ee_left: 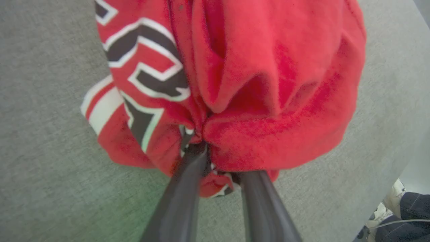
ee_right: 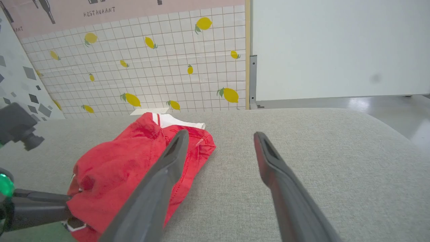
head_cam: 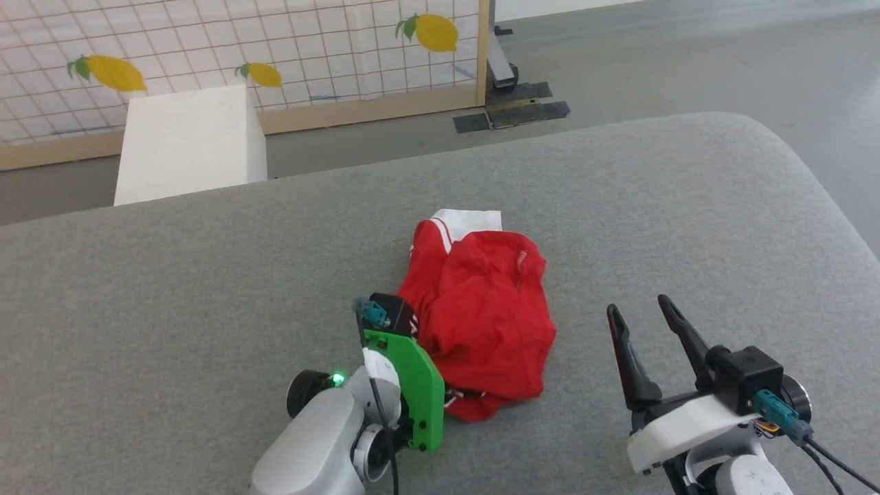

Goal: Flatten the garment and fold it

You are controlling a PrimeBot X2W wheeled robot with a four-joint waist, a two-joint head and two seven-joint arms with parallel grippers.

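Note:
The garment lies crumpled in a red heap on the grey padded surface, a white sleeve with striped trim poking out at its far end. In the left wrist view, black white-outlined print shows on the garment's left folds. My left gripper is at the heap's near edge, its two dark fingers parted and their tips buried in the cloth; its green wrist plate shows beside the heap. My right gripper stands open and empty to the right of the garment, apart from it.
A white box stands beyond the padded surface at the back left, before a lemon-patterned tiled panel. The surface curves down at the right edge. A person's shoe and dark trouser leg show past the surface's edge.

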